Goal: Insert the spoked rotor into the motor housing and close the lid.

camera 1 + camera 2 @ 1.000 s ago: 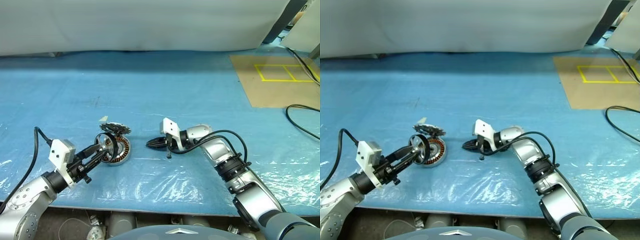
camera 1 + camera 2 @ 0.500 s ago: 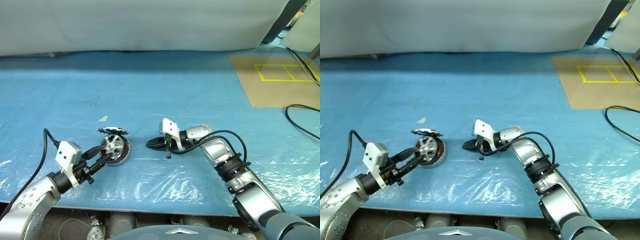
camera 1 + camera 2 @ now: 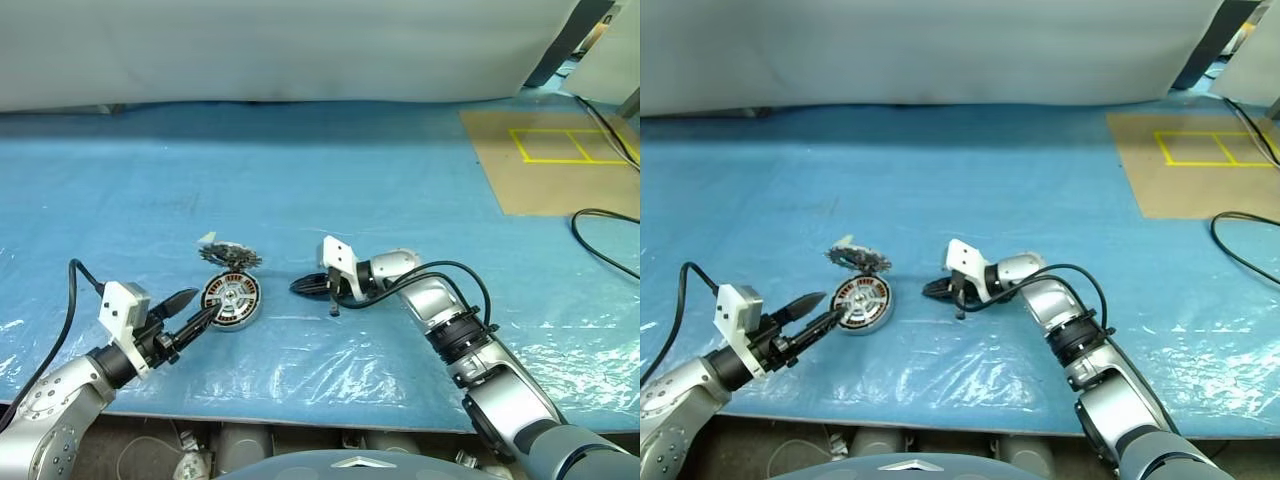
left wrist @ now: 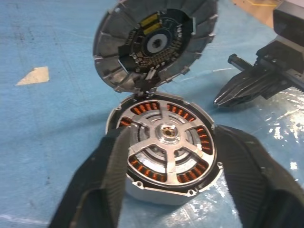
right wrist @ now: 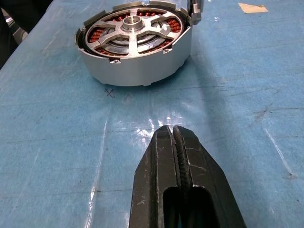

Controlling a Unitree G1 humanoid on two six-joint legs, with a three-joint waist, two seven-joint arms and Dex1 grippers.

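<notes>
With spoked rotor [image 4: 167,142] seated flat in motor housing [image 3: 232,302], lid [image 4: 154,42] stands tilted at housing's far edge. Left gripper [image 3: 196,310] nearer, 2 fingers released, straddling housing, empty. Right gripper [image 3: 300,287] clenched, empty, beside housing.

Spoked rotor [image 4: 167,151] seated flat inside the motor housing [image 4: 156,194] among copper windings, lid [image 4: 154,43] tilted up at its far edge, left gripper [image 4: 170,167] fingers [image 4: 102,185] spread on either side, right gripper [image 4: 247,86] tips pressed together nearby.
</notes>
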